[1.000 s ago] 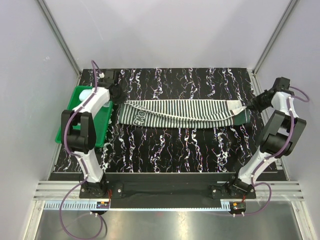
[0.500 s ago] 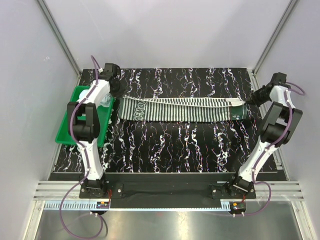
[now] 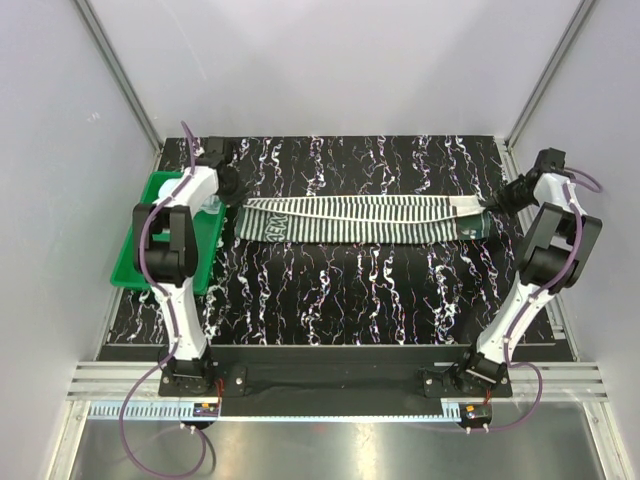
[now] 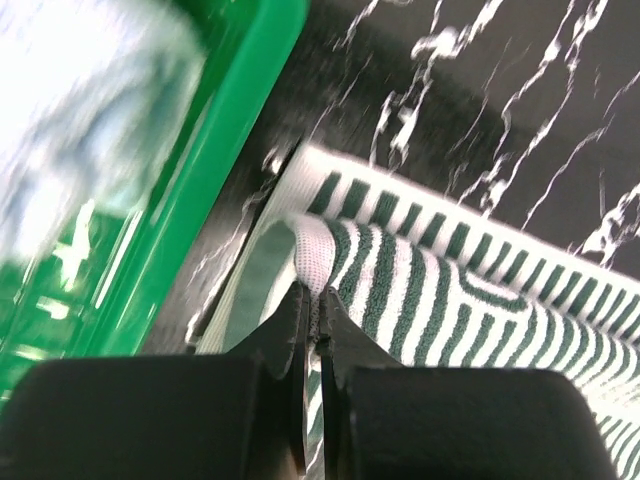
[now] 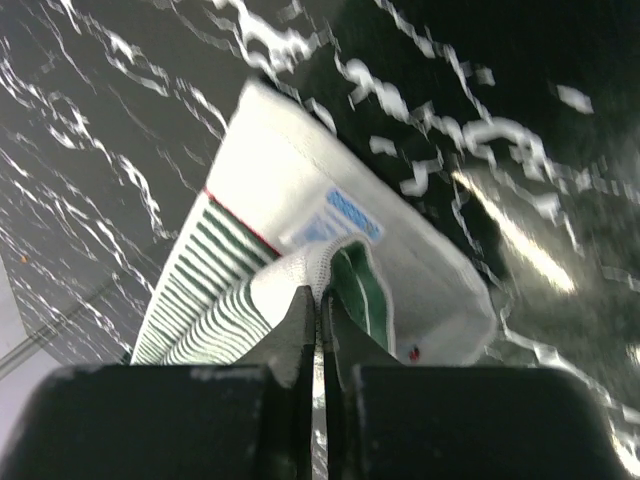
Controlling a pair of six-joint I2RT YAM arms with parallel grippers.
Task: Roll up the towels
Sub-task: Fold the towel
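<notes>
Striped towel [image 3: 350, 218] stretches as a long narrow band across the upper middle of the top view, on the black marbled table [image 3: 340, 300]. The left gripper [image 4: 312, 292] pinches its left end tight, just beside the green tray [image 3: 130, 265] at the frame's left. The right gripper [image 5: 318, 295] is clamped on the white hem of the right end, near the table's right edge. A blue label [image 5: 352, 213] shows just above the jaws.

The green-and-white striped cloth towel [image 3: 360, 218] now lies tauter and narrower, shifted slightly toward the far edge, after the left arm [image 3: 165, 250] and right arm [image 3: 552, 250] reached farther out.
</notes>
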